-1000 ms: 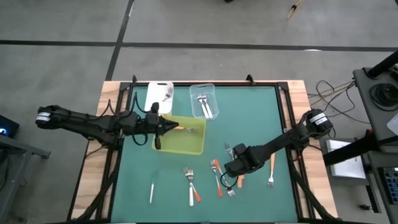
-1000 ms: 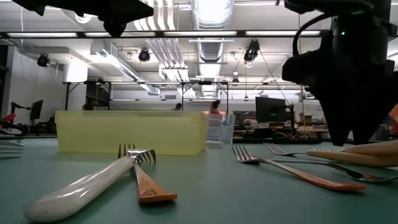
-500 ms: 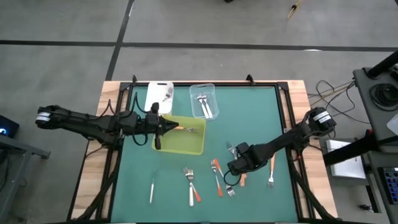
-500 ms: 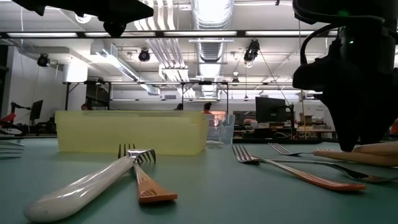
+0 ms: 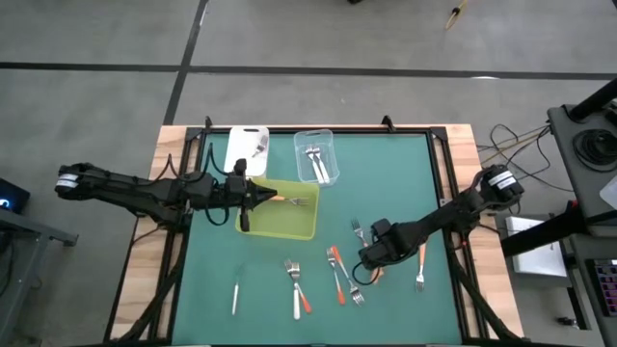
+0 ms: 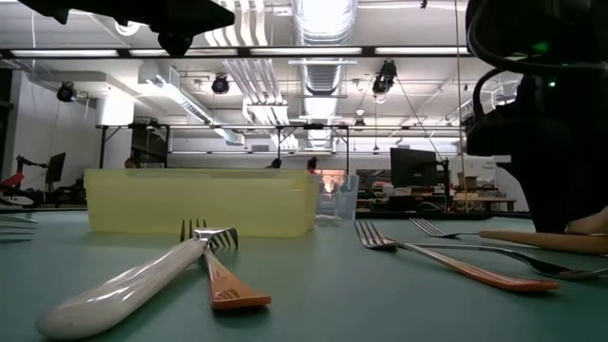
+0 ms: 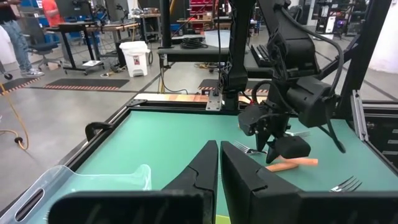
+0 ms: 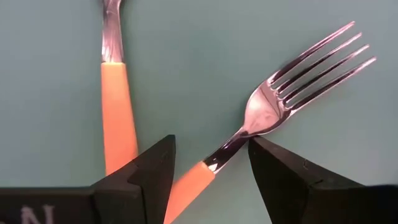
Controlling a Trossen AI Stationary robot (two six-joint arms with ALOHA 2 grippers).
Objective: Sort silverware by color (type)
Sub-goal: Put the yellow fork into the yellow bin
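**Right gripper's fingers straddle an orange-handled fork**

The right gripper (image 8: 208, 165) is low over the green mat (image 5: 386, 183), its fingers (image 8: 152, 171) spread wide and closed on nothing. Between them lies an orange-handled fork (image 8: 273, 102): its neck sits in the gap, its long axis runs diagonally, and its silver tines point away past the fingertips. A second orange-handled utensil (image 8: 115, 106) lies just outside one finger, at a clear angle to it. Only the right wrist view shows this; the high view shows the gripper's place among the scattered silverware (image 5: 337, 270), its tips hidden under the arm. The left gripper (image 7: 219, 163), fingers pressed together and empty, hovers over the yellow-green tray (image 5: 280, 226)
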